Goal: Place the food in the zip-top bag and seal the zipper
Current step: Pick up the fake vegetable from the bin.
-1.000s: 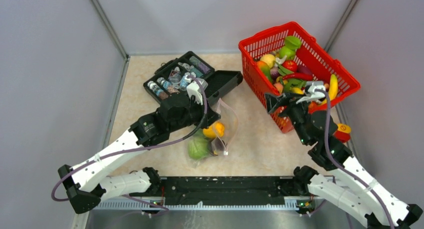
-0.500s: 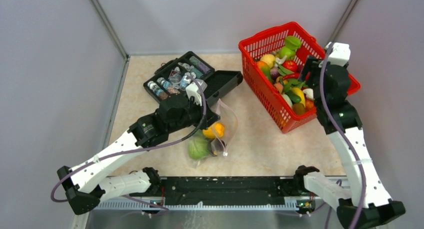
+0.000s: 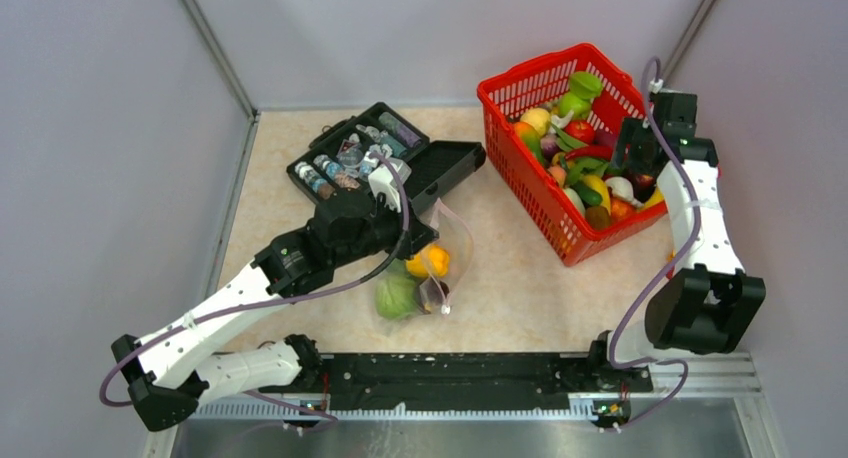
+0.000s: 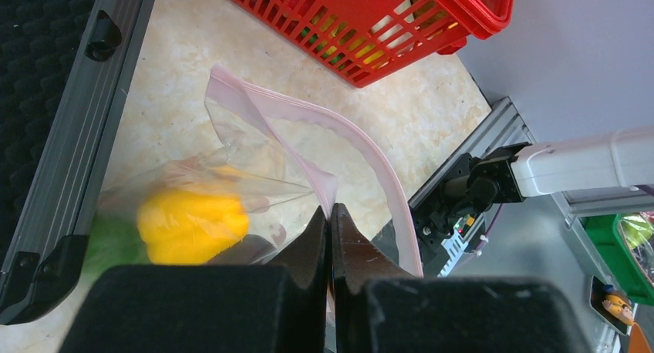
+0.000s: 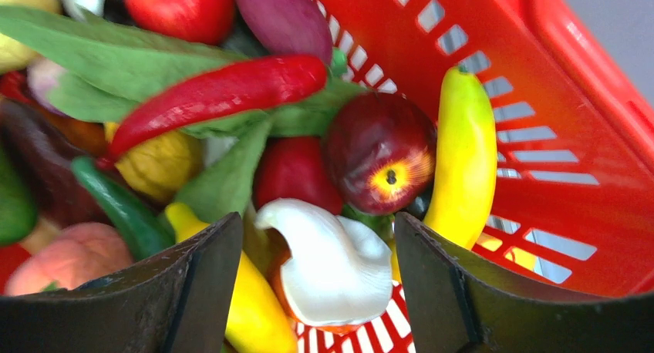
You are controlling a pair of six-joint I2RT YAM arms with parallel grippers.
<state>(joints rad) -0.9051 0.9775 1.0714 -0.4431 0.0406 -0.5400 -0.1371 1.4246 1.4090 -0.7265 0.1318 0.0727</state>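
Observation:
The clear zip-top bag lies on the table and holds a yellow pepper, a green cabbage and a dark fruit. My left gripper is shut on the bag's mouth edge. In the left wrist view its gripper pinches the pinkish zipper, and the mouth stands open above the pepper. My right gripper is open above the food in the red basket. In the right wrist view a white toy vegetable lies between its fingers, untouched, beside a dark red apple.
An open black case with small bottles stands at the back left, its lid next to the bag. The basket also holds a banana, a red chili and green leaves. A metal rail runs along the near edge.
My right arm swung from the basket's near corner round to its far right side, and its gripper now hangs over the food. My left gripper kept hold of the bag and stayed put.

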